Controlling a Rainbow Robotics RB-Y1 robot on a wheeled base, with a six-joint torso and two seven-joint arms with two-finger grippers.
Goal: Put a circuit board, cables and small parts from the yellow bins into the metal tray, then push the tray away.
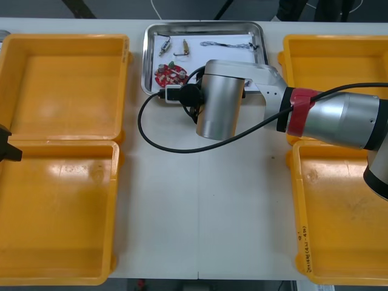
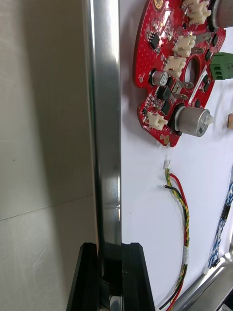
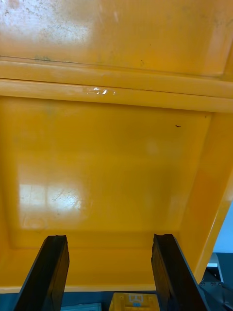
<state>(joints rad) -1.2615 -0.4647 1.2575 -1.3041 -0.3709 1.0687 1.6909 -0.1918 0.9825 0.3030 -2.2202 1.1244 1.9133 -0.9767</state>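
Observation:
The metal tray (image 1: pixel 145 60) lies at the table's far middle, white inside. In it are a round red circuit board (image 1: pixel 170 76), two small metal parts (image 1: pixel 182 47) and a twisted blue and white cable (image 1: pixel 227 45). My right arm reaches across to the tray's near rim. In the right wrist view my right gripper (image 2: pixel 110 272) is shut on the tray's rim (image 2: pixel 107 121), one finger outside it and one inside. Beyond the fingers lie the circuit board (image 2: pixel 179 68) and a red and yellow cable (image 2: pixel 179 214). My left gripper (image 3: pixel 109 238) hangs open over a yellow bin (image 3: pixel 116 160).
Two yellow bins (image 1: pixel 66 42) stand at the left and two more (image 1: pixel 327 39) at the right, their floors bare. The right arm's own black cable (image 1: pixel 145 130) loops over the table in front of the tray. The left gripper (image 1: pixel 9 148) sits at the left edge.

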